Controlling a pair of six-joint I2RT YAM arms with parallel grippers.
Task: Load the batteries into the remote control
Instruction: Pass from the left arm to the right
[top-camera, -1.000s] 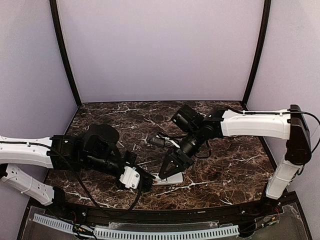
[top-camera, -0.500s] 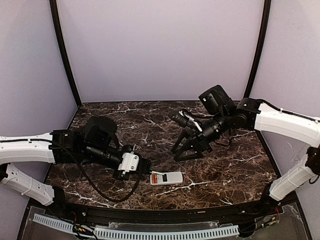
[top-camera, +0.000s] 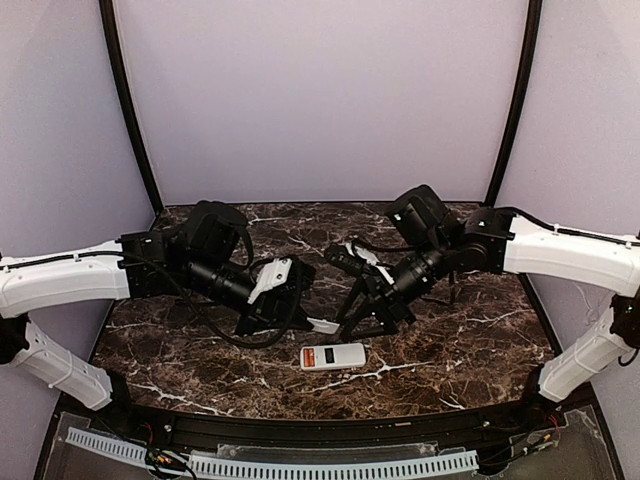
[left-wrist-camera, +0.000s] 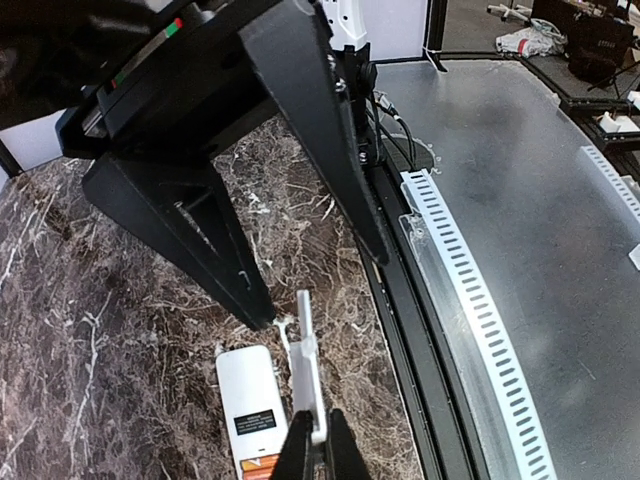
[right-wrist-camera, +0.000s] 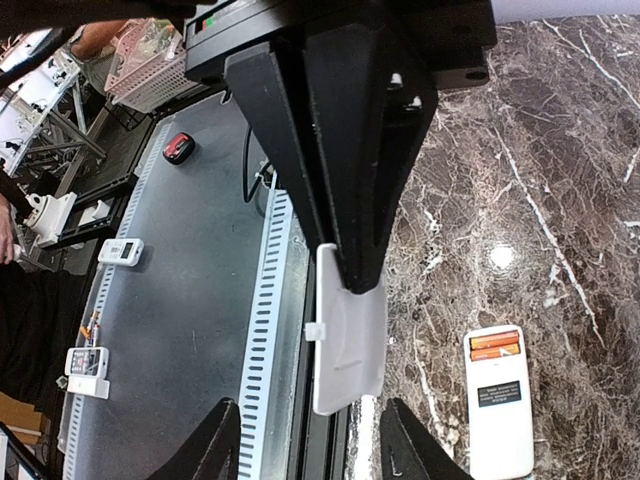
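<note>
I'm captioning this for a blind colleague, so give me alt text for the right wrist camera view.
The shut left claw holds a white battery cover just ahead of the open right claw. To the right, on the marble table, the remote control lies back up with two orange batteries in its uncovered compartment.

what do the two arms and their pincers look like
The left arm and right arm have white shells on the long links, black joints and wrists, and black cables looping alongside. The left pincer and right pincer are black, each with two tapering wedge-shaped fingers and a small red-and-green mark on its body.
</note>
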